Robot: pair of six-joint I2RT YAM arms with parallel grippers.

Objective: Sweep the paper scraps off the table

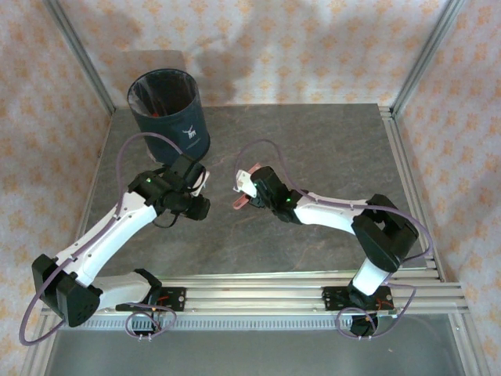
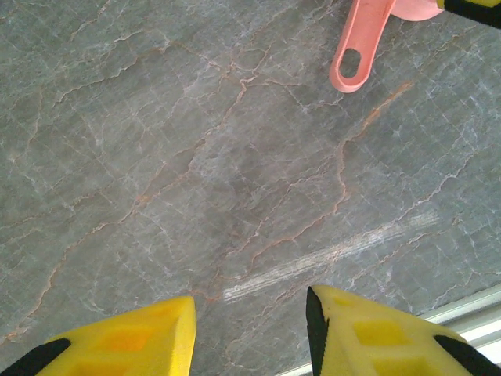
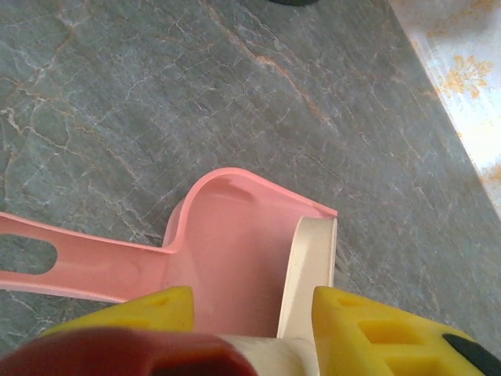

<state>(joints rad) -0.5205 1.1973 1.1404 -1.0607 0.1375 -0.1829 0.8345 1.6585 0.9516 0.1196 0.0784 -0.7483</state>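
Brush handle sits betw right gripper's [image 3: 252, 301] jaws; can't tell if pinched. Pink dustpan's handle [image 1: 237, 204] points near-left, toward left gripper [image 2: 250, 301], jaws spread, empty. Counter [image 1: 329, 157] looks swept. Red flecks in bin [image 1: 184, 129], far left, prob paper scraps [image 1: 155, 113].

1. left arm [image 1: 109, 231]: base at lower left of the top view, reaching up and right toward frame centre.
2. left gripper [image 2: 250, 301]: yellow fingers [image 2: 133, 337] parted, aimed downward.
3. right arm [image 1: 337, 210]: base at lower right, elbow folded, forearm running left.
4. right gripper [image 3: 252, 298]: jaws parted.
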